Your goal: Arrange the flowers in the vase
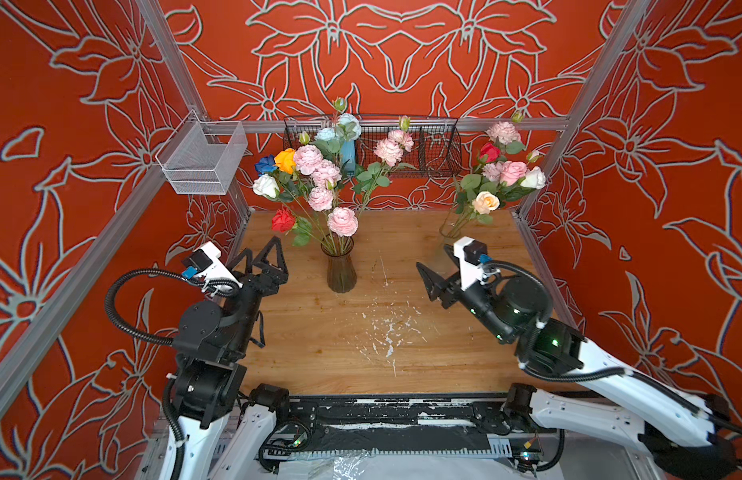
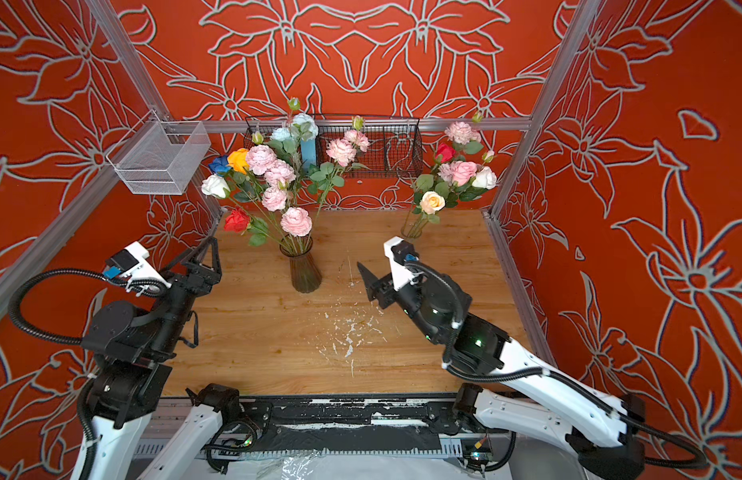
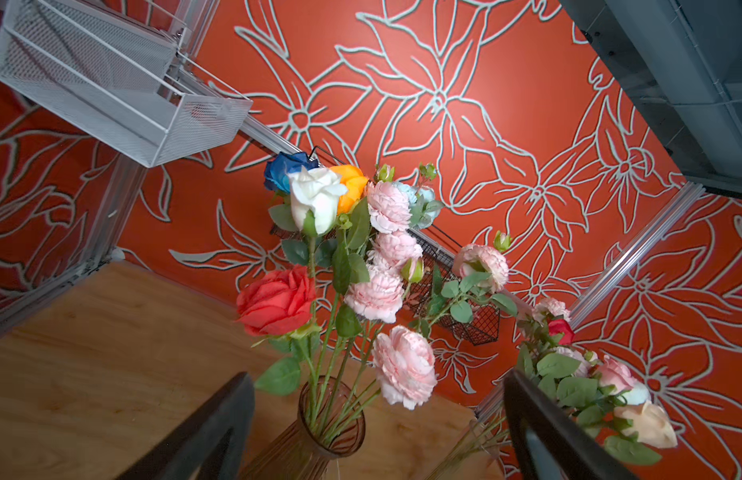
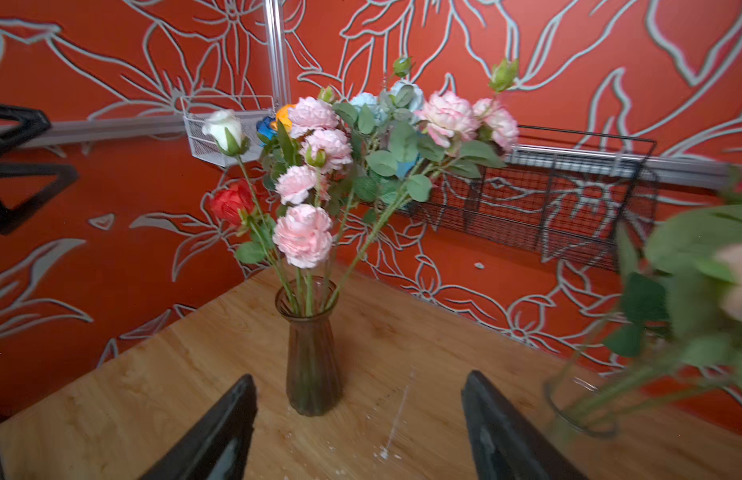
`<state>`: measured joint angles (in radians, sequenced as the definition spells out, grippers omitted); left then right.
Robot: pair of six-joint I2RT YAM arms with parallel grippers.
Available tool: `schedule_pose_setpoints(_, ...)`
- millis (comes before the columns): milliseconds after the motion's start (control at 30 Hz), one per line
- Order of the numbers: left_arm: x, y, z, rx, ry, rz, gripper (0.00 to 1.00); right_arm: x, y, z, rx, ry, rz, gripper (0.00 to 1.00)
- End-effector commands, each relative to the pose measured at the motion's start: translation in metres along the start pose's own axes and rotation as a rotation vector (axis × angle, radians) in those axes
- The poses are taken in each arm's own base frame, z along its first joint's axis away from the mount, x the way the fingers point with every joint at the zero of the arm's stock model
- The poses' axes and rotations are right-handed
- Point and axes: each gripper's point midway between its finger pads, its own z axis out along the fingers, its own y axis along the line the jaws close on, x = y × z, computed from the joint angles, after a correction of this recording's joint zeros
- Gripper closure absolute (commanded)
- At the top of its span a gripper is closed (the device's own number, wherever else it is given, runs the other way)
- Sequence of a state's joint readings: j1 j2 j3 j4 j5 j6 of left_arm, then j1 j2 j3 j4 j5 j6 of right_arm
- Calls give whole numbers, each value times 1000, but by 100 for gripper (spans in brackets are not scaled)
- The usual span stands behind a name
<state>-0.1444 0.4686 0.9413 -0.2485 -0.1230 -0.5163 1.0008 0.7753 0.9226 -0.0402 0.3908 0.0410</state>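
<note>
**Both grippers hanging open, flowers standing in vase**

The vase (image 1: pixel 341 270), brown ribbed glass, is standing upright on the table (image 1: pixel 319 353). The flowers (image 1: pixel 311 178) are sitting in it, stems going down through the mouth and blooms fanning out above. Pink peonies are making up most of them. A red rose is leaning low to the vase's left, with white, blue and yellow roses showing higher on that side and pale blue blooms at the top back. One pink spray is leaning off to the vase's right.

The left gripper (image 1: pixel 263 249) is hovering left of the vase, near it but not touching. Its jaws are spread wide with nothing between them. Its wrist view is looking past the fingers (image 3: pixel 219 424) up at the blooms.

The right gripper (image 1: pixel 433 266) is hovering right of the vase, apart from it and pointing toward it. Its jaws are likewise spread and gripping nothing. In its wrist view the vase is showing in the gap between the fingers (image 4: pixel 219 428), clear of both.

Right of the vase and farther back, a clear jar (image 1: pixel 450 228) is standing, holding a second bunch (image 1: pixel 502 174) of pink, red, white and peach blooms. A black basket (image 1: pixel 435 153) is hanging on the wall behind the vase, and a white basket (image 1: pixel 203 162) is hanging back-left of it. White flecks (image 1: pixel 385 332) are dotting the table in front of the vase.
</note>
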Motion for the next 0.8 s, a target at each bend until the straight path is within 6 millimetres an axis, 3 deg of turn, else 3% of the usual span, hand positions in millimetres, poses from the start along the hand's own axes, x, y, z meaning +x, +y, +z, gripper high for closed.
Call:
schedule_pose_setpoints(0,30,30,-15,-106,92,47,7,37,-32,-23,123,92,32,3)
schedule_pose_setpoints(167,60,57,-29,-203,187,58,2,61,-60,-58,195,98,94,3)
schedule_pose_setpoints(333,90,77,-29,-269,285,61,3,80,-77,-78,252,108,149,3)
schedule_pose_setpoints(500,106,90,-29,-322,339,55,3,93,-94,-91,331,102,227,3)
schedule_pose_setpoints(767,117,111,-24,-439,379,79,3,93,-119,-108,463,114,133,3)
